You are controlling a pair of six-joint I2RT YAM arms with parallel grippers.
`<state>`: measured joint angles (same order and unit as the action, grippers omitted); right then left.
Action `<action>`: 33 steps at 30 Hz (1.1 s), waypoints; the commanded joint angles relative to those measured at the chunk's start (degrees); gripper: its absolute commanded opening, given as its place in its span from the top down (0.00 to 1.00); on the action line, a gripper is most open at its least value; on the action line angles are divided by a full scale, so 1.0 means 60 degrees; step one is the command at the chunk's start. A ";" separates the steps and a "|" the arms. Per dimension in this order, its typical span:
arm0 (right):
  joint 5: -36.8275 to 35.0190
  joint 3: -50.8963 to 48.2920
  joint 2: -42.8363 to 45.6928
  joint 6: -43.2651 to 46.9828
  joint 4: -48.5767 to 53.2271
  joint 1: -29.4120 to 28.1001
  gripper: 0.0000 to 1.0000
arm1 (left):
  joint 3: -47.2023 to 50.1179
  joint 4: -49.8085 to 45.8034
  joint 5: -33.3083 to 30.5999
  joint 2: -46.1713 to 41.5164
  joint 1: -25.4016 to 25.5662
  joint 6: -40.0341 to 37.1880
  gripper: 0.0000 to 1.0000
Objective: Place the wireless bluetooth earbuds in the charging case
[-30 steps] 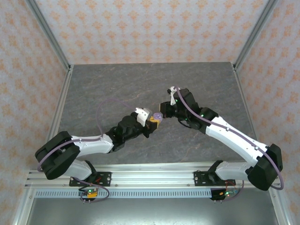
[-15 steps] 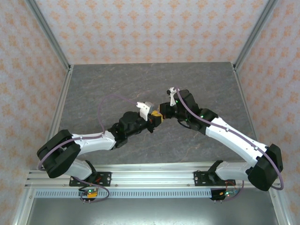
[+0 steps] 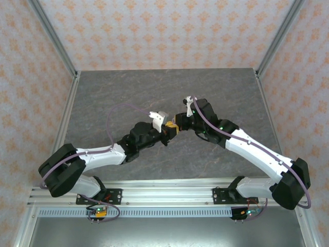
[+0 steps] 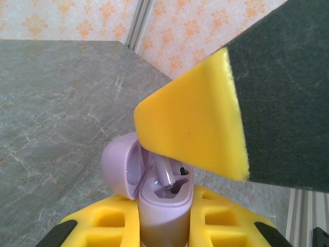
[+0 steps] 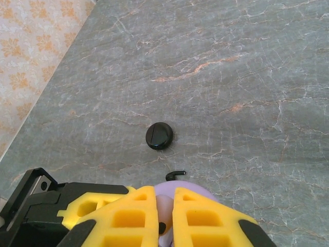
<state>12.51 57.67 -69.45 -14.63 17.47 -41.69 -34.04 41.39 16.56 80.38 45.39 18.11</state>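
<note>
A pale lavender earbud (image 4: 167, 176) is held by the right gripper with its stem at the open well of the lavender charging case (image 4: 154, 200), whose lid (image 4: 119, 163) is standing tipped back to one side. The left gripper (image 4: 163, 224) is clamping the case's body between its yellow fingers and holding it above the grey, veined worktop (image 5: 231, 62). The right gripper (image 5: 164, 196) is reaching over the case from the opposite side. Its fingers are drawn tight together, with a sliver of the pale earbud showing between them in the right wrist view. In the left wrist view, the tip of one of its yellow fingers (image 4: 190, 128) is pressing in right over the well. Whether it is touching the case's rim cannot be told. In the top view the two grippers are meeting near the middle of the worktop. In the right wrist view, a small black earbud (image 5: 176, 174) is lying on the worktop just past the lavender case. A round black case (image 5: 159, 136) is resting a little farther out, apart from the earbud.
</note>
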 commanded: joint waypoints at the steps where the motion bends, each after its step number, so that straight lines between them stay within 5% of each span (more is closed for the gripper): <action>1: -0.0328 -0.0130 0.0222 0.0239 -0.0036 -0.0053 0.89 | -0.0287 -0.0068 0.0045 -0.0329 0.0070 -0.0074 0.94; 33: 0.0493 -0.0412 0.0223 0.0256 0.0150 -0.0053 0.87 | -0.0567 -0.0279 -0.0896 -0.0385 0.0078 0.0321 0.95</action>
<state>13.78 56.45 -69.23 -13.23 17.43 -41.69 -35.22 37.47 14.94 80.23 45.78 18.68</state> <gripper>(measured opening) 0.135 0.186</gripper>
